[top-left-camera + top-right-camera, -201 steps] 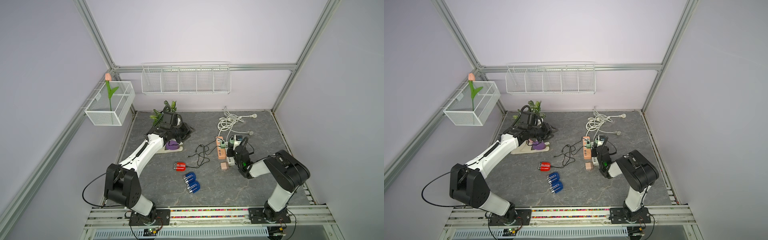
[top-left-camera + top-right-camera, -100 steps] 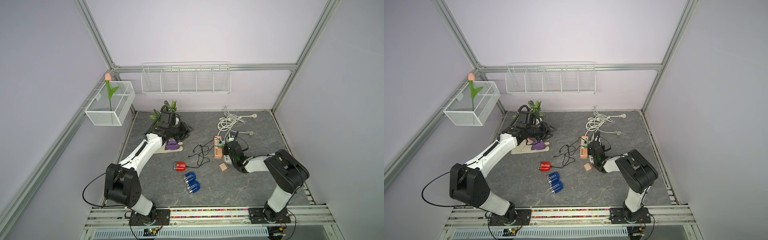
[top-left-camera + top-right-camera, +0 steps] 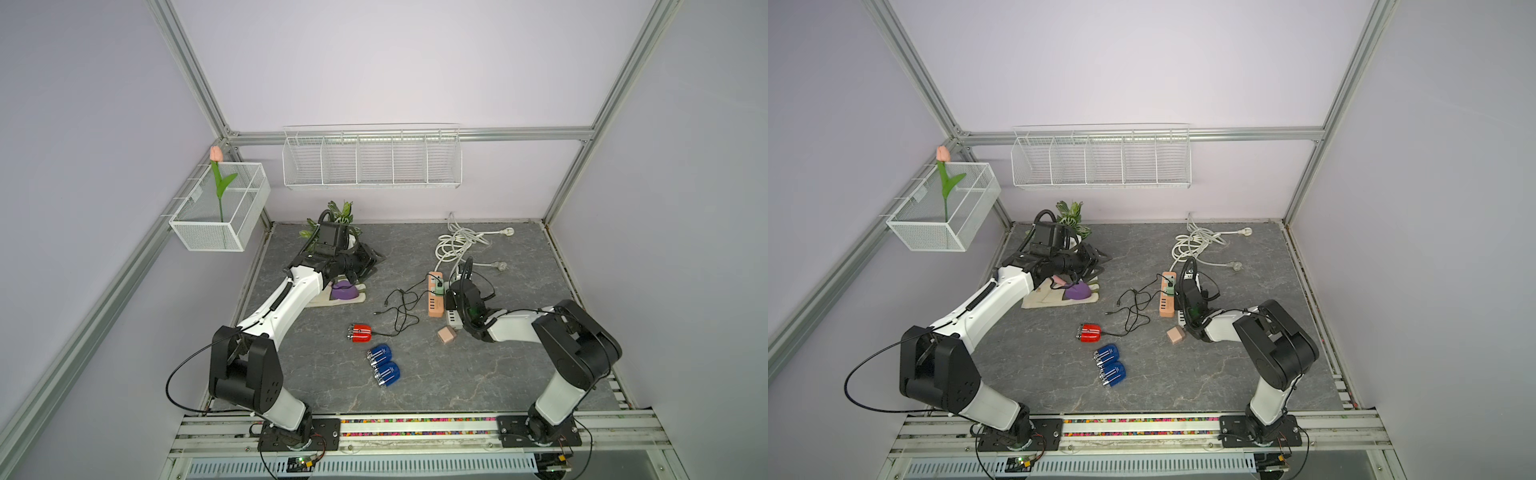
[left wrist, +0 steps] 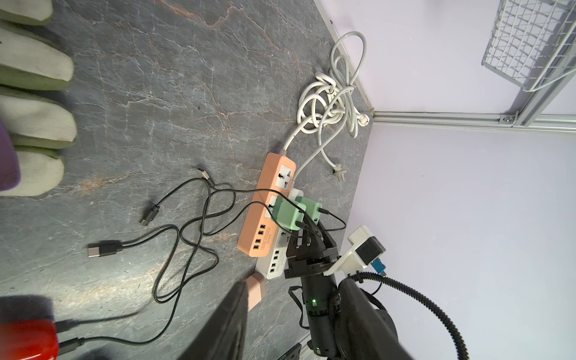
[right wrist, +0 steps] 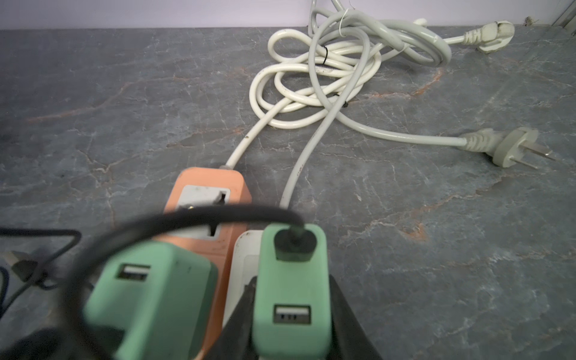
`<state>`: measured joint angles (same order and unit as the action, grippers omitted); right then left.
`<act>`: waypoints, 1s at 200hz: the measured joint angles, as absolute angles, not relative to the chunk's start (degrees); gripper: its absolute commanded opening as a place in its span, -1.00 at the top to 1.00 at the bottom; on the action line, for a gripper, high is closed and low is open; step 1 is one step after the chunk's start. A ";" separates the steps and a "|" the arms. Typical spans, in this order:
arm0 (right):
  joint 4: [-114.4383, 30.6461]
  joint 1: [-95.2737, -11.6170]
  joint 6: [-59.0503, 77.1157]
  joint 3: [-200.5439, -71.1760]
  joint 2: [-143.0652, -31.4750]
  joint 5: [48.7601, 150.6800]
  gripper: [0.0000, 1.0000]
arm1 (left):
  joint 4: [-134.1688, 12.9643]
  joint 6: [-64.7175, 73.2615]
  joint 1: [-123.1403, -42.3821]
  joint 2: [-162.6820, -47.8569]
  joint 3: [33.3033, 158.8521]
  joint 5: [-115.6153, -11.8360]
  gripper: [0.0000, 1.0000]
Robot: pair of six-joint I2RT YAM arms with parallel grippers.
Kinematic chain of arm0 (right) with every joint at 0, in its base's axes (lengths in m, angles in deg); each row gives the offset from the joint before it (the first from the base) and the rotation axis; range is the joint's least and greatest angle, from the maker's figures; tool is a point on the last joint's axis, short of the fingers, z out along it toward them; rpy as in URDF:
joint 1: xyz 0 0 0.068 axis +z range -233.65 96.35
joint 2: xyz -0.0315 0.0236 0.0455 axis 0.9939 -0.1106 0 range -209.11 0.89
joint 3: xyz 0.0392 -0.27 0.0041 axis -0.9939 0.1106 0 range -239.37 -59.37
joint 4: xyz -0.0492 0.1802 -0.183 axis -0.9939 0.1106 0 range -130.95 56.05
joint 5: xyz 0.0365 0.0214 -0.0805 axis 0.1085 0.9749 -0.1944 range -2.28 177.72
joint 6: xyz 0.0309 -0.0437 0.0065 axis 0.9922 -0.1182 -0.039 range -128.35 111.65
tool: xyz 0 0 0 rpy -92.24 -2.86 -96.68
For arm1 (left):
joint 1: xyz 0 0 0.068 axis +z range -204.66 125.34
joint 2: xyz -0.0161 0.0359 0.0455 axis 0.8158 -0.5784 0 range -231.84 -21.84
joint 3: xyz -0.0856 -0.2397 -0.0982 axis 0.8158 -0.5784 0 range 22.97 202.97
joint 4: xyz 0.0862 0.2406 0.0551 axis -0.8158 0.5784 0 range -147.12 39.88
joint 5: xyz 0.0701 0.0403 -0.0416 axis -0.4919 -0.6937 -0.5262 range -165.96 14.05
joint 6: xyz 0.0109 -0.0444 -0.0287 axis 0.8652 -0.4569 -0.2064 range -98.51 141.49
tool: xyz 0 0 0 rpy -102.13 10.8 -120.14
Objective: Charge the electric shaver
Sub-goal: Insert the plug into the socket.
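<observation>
A red electric shaver (image 3: 360, 333) lies mid-table with a black cable (image 3: 398, 309) reaching its end, and two blue shavers (image 3: 382, 363) lie just in front of it. An orange power strip (image 3: 435, 296) and a white one (image 5: 241, 274) lie side by side, each carrying a green USB adapter. My right gripper (image 5: 292, 280) has its fingers (image 5: 346, 314) along both sides of the adapter (image 5: 291, 299) on the white strip, and any gap is hidden. The cable enters that adapter's upper port. My left gripper (image 3: 372, 264) hovers open and empty over the far left, by the glove.
A light glove (image 3: 332, 300) with a purple object (image 3: 344, 290) lies under the left arm, with a plant (image 3: 338, 212) behind it. Coiled white cords (image 5: 330, 68) with loose plugs lie at the back. A pink cube (image 3: 446, 335) sits near the strips. Loose USB ends (image 4: 104, 249) lie between shavers and strips.
My right gripper has shifted only slightly at the white strip with the green adapter between its fingers. The left arm has barely moved.
</observation>
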<state>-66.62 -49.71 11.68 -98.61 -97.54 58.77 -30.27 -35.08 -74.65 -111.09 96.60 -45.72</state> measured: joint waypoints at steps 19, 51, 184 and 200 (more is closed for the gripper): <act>-61.30 -49.52 13.28 -97.41 -94.28 57.46 -0.51 | -30.27 -35.06 -74.63 -111.09 96.60 -45.56 -0.03; -49.59 -49.54 15.77 -96.87 -85.45 56.48 -0.58 | -30.27 -35.06 -74.65 -111.09 96.60 -45.43 -0.04; -23.25 -47.62 31.22 -106.70 -67.51 82.66 -0.13 | -35.80 -42.14 -74.65 -112.75 90.26 -42.15 -0.03; -25.94 -47.00 33.78 -106.72 -72.82 87.49 -0.08 | -37.53 -44.16 -74.63 -113.41 88.03 -41.58 0.01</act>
<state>-25.94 -47.00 33.78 -106.72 -72.82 87.49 -37.53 -44.16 -74.63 -113.41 88.03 -41.58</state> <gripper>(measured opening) 0.551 0.507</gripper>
